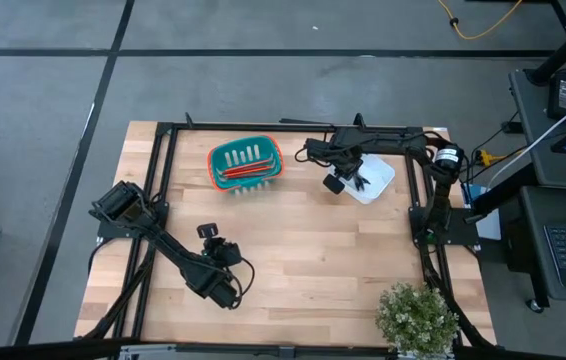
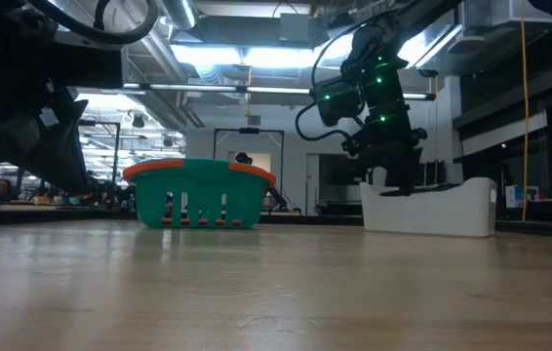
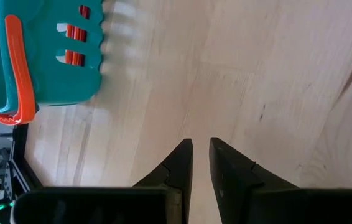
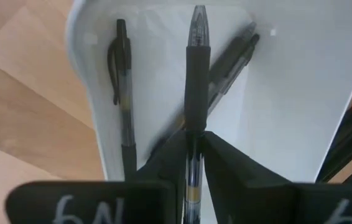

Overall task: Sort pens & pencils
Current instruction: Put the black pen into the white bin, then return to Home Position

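Note:
The pencils [image 1: 244,171] are thin red-orange sticks lying in the teal basket [image 1: 246,165], whose rim is orange; they show through its slots [image 3: 73,58]. The pens are black sticks in the white tray [image 1: 375,180]: one along its wall [image 4: 121,93], and others slanted [image 4: 232,53]. My right gripper [image 1: 348,181] hangs over the tray [image 2: 430,207], shut on another pen [image 4: 196,68]. My left gripper [image 3: 201,144] waits above bare wood near the table's near-left part [image 1: 210,235], its fingers shut but for a narrow slit. My right gripper pinches the pen's clear barrel [image 4: 192,138] between its two fingers, just behind the black grip sleeve. The pen runs along the fingers and sticks out past their tips, point end [image 4: 198,12] over the tray's inside. The fingers come from above [image 2: 398,180]. Whether the pen touches the tray floor, I cannot tell.
A small potted plant [image 1: 418,318] stands at the table's near right corner. Black frame rails [image 1: 163,180] run along the table's left, far and right sides. Bare wood [image 1: 313,260] lies between the basket, the tray and the left arm.

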You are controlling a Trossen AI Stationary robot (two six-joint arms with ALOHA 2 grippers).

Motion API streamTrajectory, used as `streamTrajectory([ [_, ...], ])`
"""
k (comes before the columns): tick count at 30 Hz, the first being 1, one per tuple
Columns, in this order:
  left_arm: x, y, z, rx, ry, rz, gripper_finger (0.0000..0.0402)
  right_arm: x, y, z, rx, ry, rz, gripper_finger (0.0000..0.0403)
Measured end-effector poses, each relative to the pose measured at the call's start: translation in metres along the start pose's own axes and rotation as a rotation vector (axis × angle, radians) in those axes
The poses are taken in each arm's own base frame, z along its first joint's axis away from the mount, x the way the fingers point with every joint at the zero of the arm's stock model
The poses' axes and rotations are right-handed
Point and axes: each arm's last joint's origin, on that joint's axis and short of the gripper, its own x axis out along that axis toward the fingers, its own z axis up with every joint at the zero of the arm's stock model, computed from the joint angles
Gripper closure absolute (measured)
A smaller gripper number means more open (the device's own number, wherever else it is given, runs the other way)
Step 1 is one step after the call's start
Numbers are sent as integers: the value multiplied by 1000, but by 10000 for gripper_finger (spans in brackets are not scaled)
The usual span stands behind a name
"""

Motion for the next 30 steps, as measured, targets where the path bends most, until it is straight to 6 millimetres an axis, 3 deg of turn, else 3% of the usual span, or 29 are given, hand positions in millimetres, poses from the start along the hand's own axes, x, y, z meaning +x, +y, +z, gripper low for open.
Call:
streamTrajectory([
  [7,0,0,0,0,0,0,352,0,0,-1,3,7,-3,330],
  [15,0,0,0,0,0,0,352,-1,-7,-8,24,74,-92,255],
  [21,1,3,0,27,2,25,352,-25,-11,-21,83,173,-191,234],
  [26,-8,16,0,-11,55,17,352,-54,23,-33,82,134,-31,234],
  [30,-32,41,6,-111,32,5,352,-87,65,-56,-44,13,-20,234],
])
